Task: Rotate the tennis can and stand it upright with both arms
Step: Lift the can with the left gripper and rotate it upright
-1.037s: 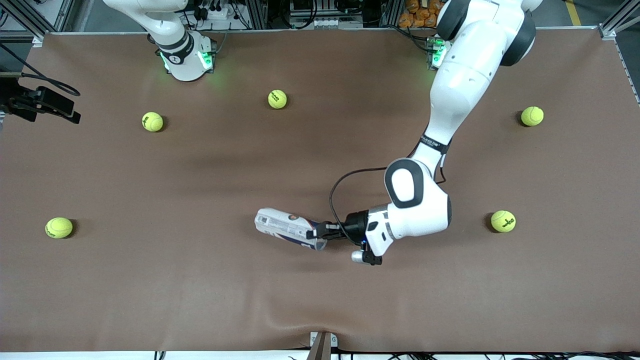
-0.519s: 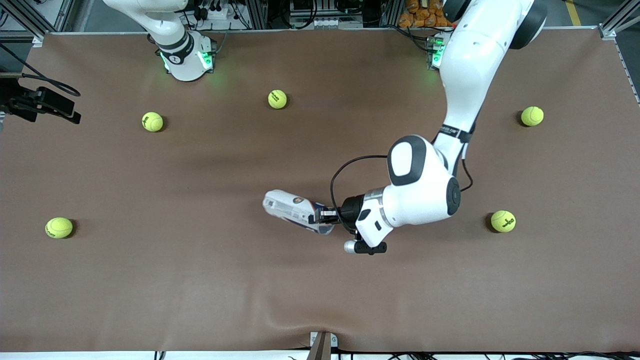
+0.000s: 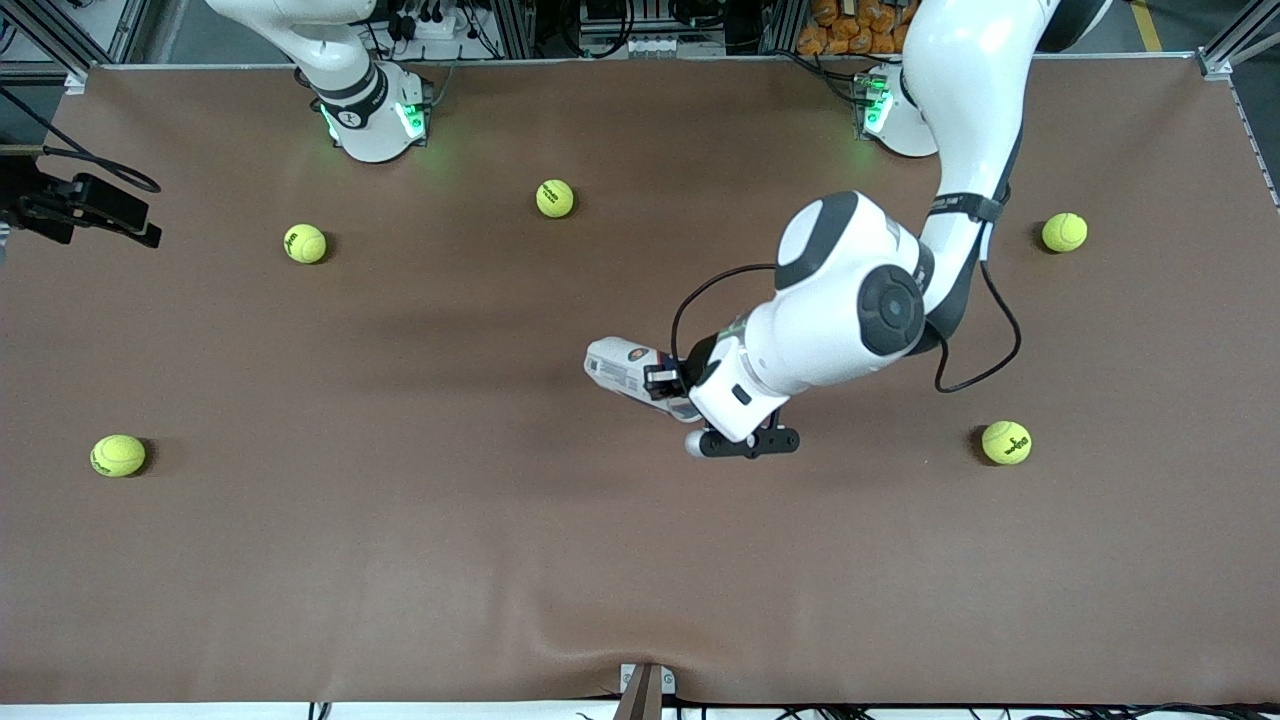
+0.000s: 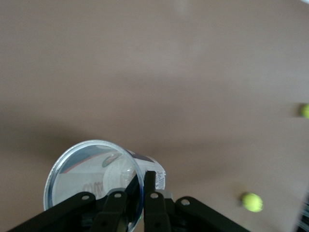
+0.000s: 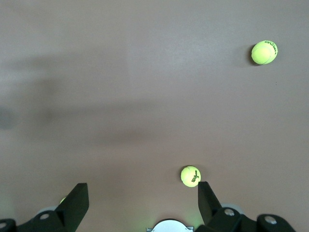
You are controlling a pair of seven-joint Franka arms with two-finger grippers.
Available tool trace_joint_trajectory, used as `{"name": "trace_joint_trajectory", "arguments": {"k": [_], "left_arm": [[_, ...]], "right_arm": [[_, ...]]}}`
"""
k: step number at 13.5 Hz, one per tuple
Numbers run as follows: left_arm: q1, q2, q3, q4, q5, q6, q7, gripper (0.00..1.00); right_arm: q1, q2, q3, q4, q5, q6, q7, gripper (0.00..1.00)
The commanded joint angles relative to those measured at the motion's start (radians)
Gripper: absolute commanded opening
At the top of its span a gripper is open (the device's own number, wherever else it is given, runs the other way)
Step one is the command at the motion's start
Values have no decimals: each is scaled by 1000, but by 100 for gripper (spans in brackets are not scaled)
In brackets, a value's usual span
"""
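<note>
While I hold: left gripper pinches the tennis can rim, lifted over mid-table.
Can axis: tilted, free end toward the right arm's side.
Right gripper: wide, waiting high.

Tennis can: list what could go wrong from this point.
1. The left gripper pinches only the open rim wall of the tennis can, held in the air; the thin wall might slip or deform.
2. The right gripper waits open above the table, so nothing supports the can's free end.
</note>
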Motion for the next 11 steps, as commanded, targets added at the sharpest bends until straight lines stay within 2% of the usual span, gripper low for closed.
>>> {"name": "trace_joint_trajectory", "arguments": {"k": [1,4,8,11], "left_arm": [[-82,-63,8,-61,201,-35,-170,0],[-163,-61,9,-59,346,-105,-290,0],[-202,-61,11,-58,389,-165,-352,0],[-286,-29,11,-58,464,-168,-474,0]], "right_arm": [[3,-5,-4,3,3,0,-7,100],[3,-5,-4,3,3,0,-9,100],[3,-5,-4,3,3,0,-7,100],[3,-5,-4,3,3,0,-7,100]]}}
